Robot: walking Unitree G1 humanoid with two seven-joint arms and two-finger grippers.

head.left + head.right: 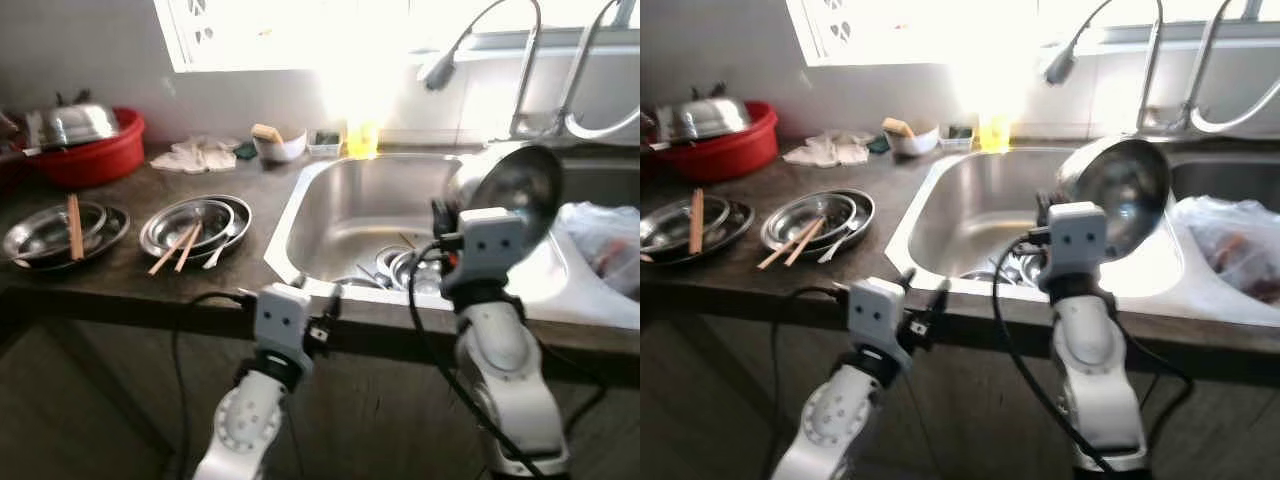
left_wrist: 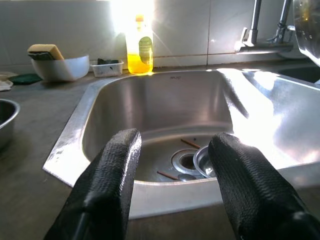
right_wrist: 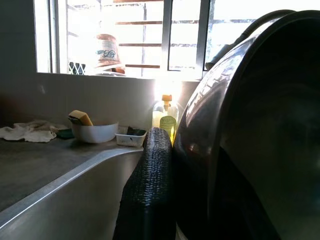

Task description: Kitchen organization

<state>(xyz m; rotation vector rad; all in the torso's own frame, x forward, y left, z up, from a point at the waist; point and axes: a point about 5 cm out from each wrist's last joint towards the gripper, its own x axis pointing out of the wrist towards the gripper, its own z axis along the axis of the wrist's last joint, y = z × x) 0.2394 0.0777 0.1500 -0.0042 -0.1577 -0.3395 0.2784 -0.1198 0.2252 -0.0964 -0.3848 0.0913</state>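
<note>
Far to the left of the left pincer a red basin with a steel lid sits at the back of the counter. Nearer that pincer, still to its left, lie two stacks of steel plates, each with chopsticks across it. The left pincer hovers at the counter's front edge with its fingers spread apart and nothing between them, pointing into the sink. Beyond it, down in the sink, a small steel cup rests by the drain; a white bowl with a sponge and a yellow soap bottle stand along the back wall. To its right, the right pincer is raised over the sink, pinching the rim of a steel bowl tilted on edge. Right of that pincer lies a plastic bag
</note>
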